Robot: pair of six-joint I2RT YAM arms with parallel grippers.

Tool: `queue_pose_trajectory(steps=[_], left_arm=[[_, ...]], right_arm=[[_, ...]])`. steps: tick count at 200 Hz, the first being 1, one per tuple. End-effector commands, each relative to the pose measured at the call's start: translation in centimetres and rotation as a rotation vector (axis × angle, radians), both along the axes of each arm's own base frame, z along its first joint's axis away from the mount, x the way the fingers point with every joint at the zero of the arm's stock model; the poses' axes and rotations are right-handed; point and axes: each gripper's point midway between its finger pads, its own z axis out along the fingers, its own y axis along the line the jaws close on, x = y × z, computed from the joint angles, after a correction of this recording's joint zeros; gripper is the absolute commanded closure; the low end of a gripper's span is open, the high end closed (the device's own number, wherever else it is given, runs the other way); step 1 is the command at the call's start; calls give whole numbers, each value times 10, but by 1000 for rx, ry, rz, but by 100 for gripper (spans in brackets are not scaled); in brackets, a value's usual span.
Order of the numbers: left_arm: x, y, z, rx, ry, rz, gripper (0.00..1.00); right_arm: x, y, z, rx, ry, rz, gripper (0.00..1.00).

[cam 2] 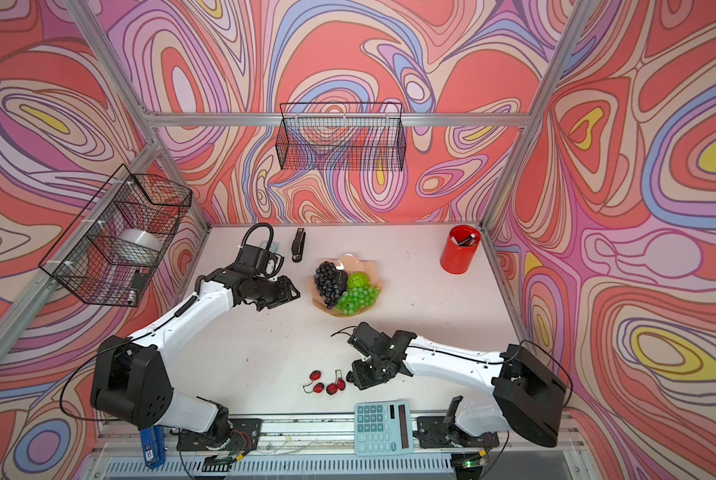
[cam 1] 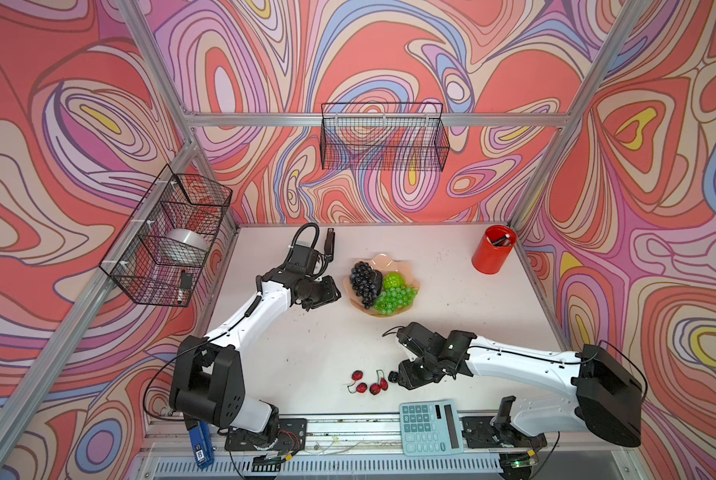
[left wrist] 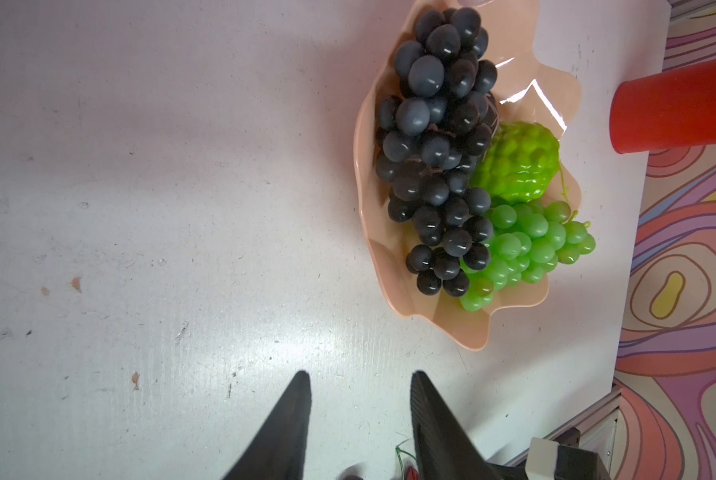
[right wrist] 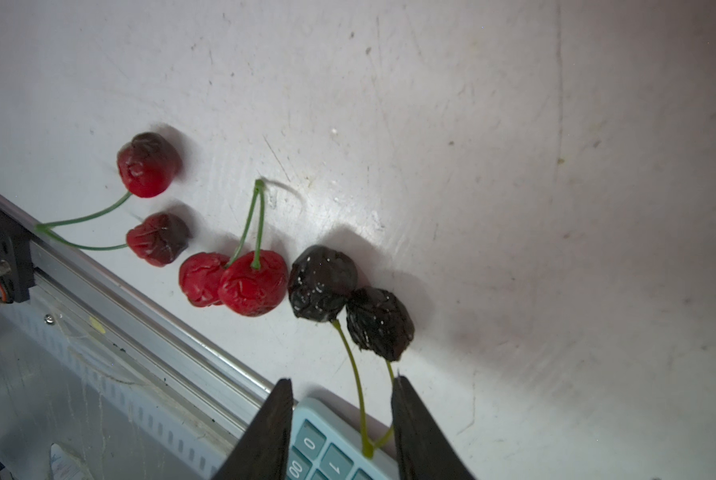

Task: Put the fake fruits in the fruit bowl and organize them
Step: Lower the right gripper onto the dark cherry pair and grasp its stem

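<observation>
The fruit bowl (cam 1: pixel 383 259) sits toward the back of the worktop (cam 1: pixel 306 340), a little right of middle. In it the dark purple grape bunch (cam 1: pixel 364 282) lies along the side nearer the left arm (cam 1: pixel 244 316). The bumpy lime-green ball (cam 1: pixel 393 280) is tucked against it, and the translucent green grape bunch (cam 1: pixel 393 301) spills over the near rim. The left wrist view shows the same three, with a bare glossy patch of bowl (left wrist: pixel 526 62) beyond the ball (left wrist: pixel 514 166).

The left jaws hang just beside the bowl over bare worktop, spread apart with nothing between them.

Near the front edge four small red stemmed cherries (right wrist: pixel 252 282) lie in two pairs, each pair joined at the stem tips, well apart from the bowl. Right next to them are the two black berries (right wrist: pixel 323 282), touching each other; the nearer one is just beside a red cherry.

The right arm (cam 1: pixel 514 361) is low over them. Its jaws are parted, not clamped, and the berries' yellow-green stems run back between them, one stem brushing an inner face.

A pale blue calculator (cam 1: pixel 426 428) lies at the front edge just in front of the right jaws. A red cup (cam 1: pixel 493 249) stands in the far right corner.
</observation>
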Motion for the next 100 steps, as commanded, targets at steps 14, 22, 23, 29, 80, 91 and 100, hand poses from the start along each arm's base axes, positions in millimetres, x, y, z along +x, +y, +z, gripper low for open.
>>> queue_pose_trajectory(steps=[14, 22, 23, 29, 80, 91, 100], left_arm=[[1, 1, 2, 19, 3, -5, 57], [1, 1, 2, 19, 4, -5, 57], [1, 1, 2, 19, 4, -5, 57], [1, 1, 3, 19, 4, -5, 57], [2, 1, 6, 21, -2, -4, 56], [2, 2, 6, 24, -3, -2, 56], [2, 3, 6, 28, -4, 0, 56]], right_arm=[[-1, -1, -8, -12, -9, 13, 63], [-1, -1, -9, -10, -4, 12, 64], [-1, -1, -9, -9, -4, 13, 64], [-3, -1, -10, -11, 3, 13, 64], [-2, -7, -17, -38, -13, 10, 67], [-2, -7, -18, -42, -11, 15, 67], [-2, -7, -19, -44, -10, 16, 68]])
